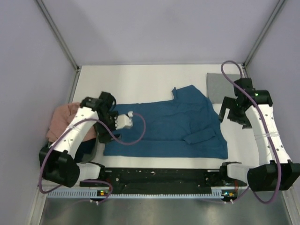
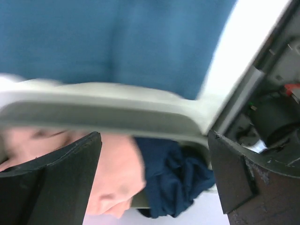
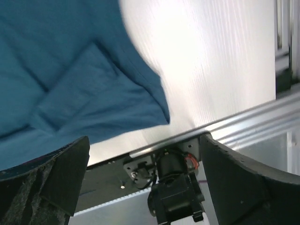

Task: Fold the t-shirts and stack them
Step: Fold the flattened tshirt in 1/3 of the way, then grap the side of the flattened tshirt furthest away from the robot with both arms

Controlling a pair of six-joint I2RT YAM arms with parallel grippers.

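A teal-blue t-shirt (image 1: 168,124) (image 2: 117,42) (image 3: 70,70) lies spread and creased across the middle of the table. At the back right lies a folded grey t-shirt (image 1: 220,86). A salmon-pink t-shirt (image 1: 63,119) (image 2: 115,173) is bunched at the left edge, and a dark navy t-shirt (image 1: 86,146) (image 2: 173,178) lies crumpled beside it, partly under the left arm. My left gripper (image 1: 111,118) (image 2: 153,136) hangs open and empty at the teal shirt's left edge. My right gripper (image 1: 230,113) (image 3: 144,139) is open and empty just right of the teal shirt's right side.
The grey rim of a bin crosses the left wrist view between the teal shirt and the bunched shirts. A black rail (image 1: 159,177) runs along the near table edge, with the right arm's base (image 3: 176,187) on it. Walls close in the left, right and back.
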